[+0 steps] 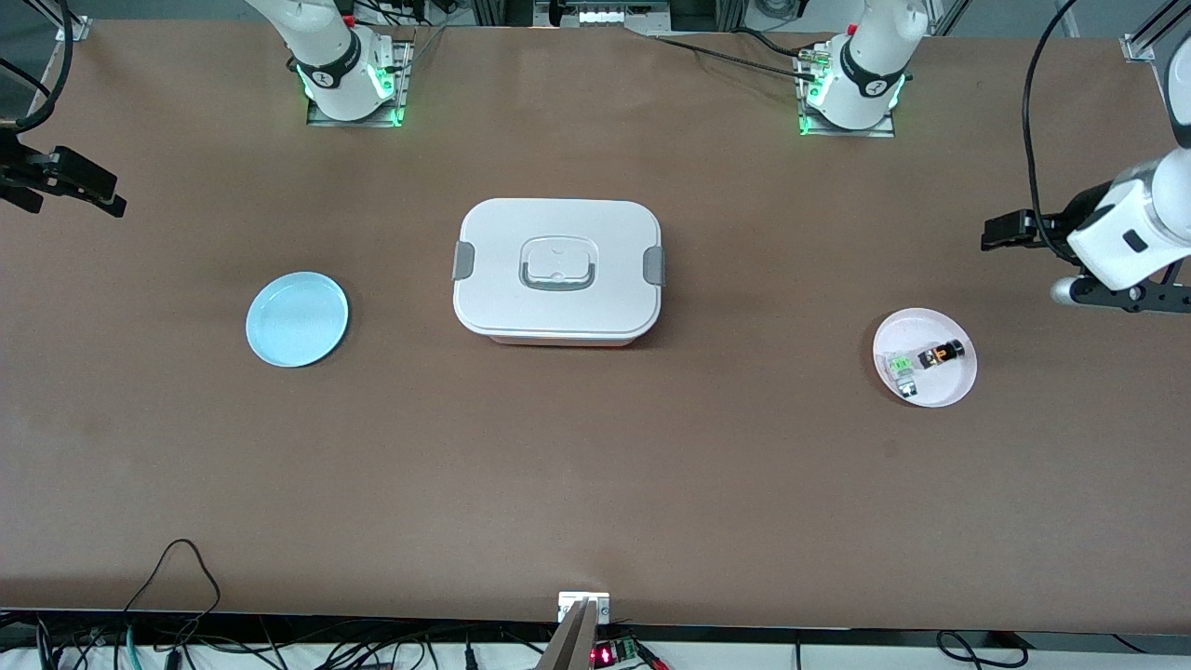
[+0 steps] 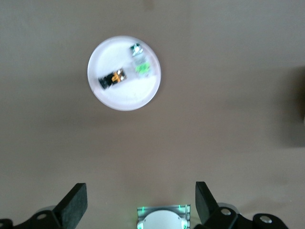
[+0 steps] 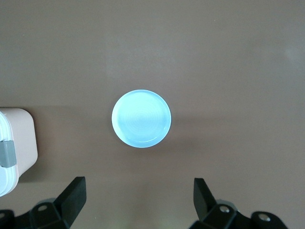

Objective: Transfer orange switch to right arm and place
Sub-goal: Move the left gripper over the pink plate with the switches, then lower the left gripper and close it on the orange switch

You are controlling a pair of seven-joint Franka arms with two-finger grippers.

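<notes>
The orange switch is a tiny black block with an orange glow. It lies in a small pink plate at the left arm's end of the table, beside a clear-and-green switch. In the left wrist view the orange switch and the plate show below, well apart from the fingers. My left gripper is open and empty, up over bare table beside the plate. My right gripper is open and empty, up over the right arm's end of the table.
A white lidded box with grey latches stands mid-table. An empty light blue plate lies toward the right arm's end and also shows in the right wrist view, with the box's corner at the edge.
</notes>
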